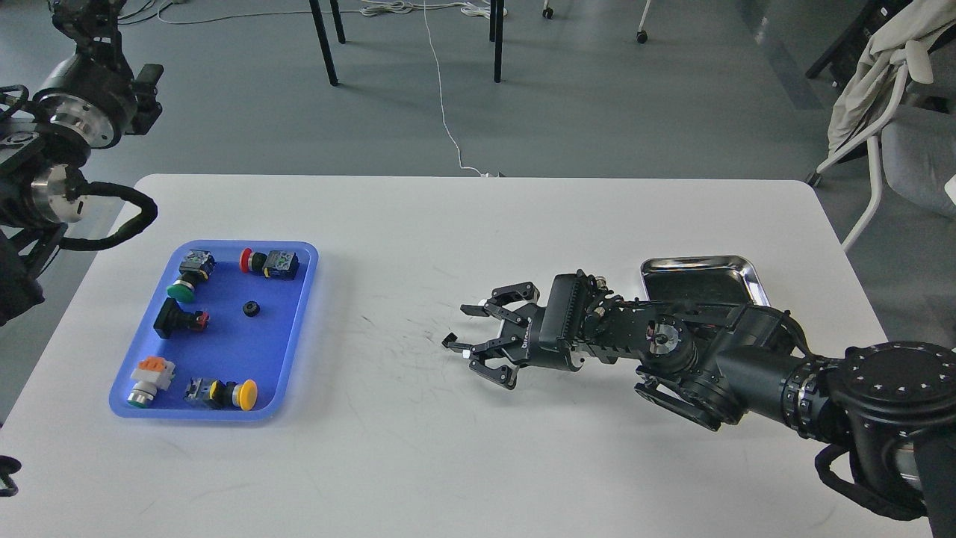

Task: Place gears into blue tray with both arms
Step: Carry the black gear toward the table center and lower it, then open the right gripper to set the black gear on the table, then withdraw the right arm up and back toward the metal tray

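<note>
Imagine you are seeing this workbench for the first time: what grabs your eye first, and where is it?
The big black right arm's right gripper, fingers spread, hovers over the white table at centre. At left sits the blue tray of coloured push-button switches and one gear.

My left arm (67, 112) runs off the top left corner of the head view, but I can still see its gripper. My right arm (747, 359) covers the near edge of the silver tray (698, 270) by the table's right edge. In the blue tray (295, 329) the lone gear (251, 308) is too small to make out its teeth.
</note>
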You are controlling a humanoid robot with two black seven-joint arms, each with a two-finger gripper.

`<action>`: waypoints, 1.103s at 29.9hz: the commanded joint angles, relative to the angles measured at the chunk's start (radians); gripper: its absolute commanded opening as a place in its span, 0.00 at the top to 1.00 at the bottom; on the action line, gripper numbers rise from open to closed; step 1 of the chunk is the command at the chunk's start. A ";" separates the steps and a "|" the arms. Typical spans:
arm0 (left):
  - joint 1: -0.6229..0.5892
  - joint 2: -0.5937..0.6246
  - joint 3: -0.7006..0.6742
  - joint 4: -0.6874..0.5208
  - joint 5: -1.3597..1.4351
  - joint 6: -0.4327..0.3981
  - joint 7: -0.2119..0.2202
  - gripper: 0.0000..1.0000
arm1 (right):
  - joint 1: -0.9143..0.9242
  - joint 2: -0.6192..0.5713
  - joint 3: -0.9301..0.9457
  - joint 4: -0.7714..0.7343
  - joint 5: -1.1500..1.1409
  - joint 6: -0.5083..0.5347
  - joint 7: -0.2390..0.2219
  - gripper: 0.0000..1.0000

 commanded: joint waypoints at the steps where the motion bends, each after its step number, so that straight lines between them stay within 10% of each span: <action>1: 0.000 0.000 0.001 0.000 0.000 0.000 -0.001 0.03 | 0.001 0.000 0.023 0.000 0.041 0.000 -0.005 0.31; 10: 0.000 0.047 0.062 -0.066 0.001 -0.008 -0.005 0.02 | 0.035 0.000 0.176 -0.003 0.260 0.000 -0.005 0.12; 33: 0.031 0.213 0.217 -0.363 0.055 -0.012 -0.015 0.02 | 0.179 -0.139 0.187 0.009 1.356 0.021 -0.045 0.06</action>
